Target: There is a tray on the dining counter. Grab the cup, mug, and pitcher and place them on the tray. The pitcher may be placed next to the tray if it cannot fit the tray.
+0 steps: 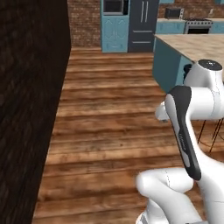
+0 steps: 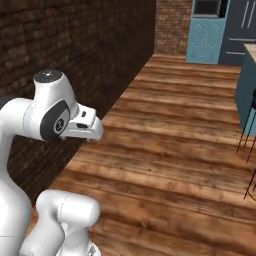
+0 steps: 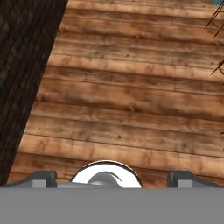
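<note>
Gripper (image 3: 112, 178) state: the two dark finger tips stand at opposite sides of the hand view's lower edge, spread wide, with nothing between them. Below them lie a round white part with a grey centre and the brown wooden plank floor (image 3: 131, 96).

Arm posture: the white Franka arm (image 1: 192, 131) is folded compactly above its base, with the hand tucked close to the body and pointing down at the floor. This reads as a carrying posture for driving, chosen to keep the arm clear of furniture, not a posture for reaching.

Surroundings: a dark brick wall (image 1: 30, 109) runs along the left of the base. Ahead and to the right stands a long bench with a beige marble-patterned top (image 1: 197, 46) over teal sides; whether this is the dining bench or the similar worktop cannot be told from here. Thin black stool legs (image 2: 247, 135) stand beside it. Teal cabinets (image 1: 114, 28) and a dark tall refrigerator (image 1: 142, 24) line the far brick wall.

Task objects: the blue tray, the green cup, the grey mug and the glass pitcher cannot be located from this position. The visible part of the marble top carries none of them, so they presumably sit on a section beyond the frame.

Step in hand: judged as the approach phase. No object has been collected. The base would need to close on the bench and face it before any grasp is possible.
</note>
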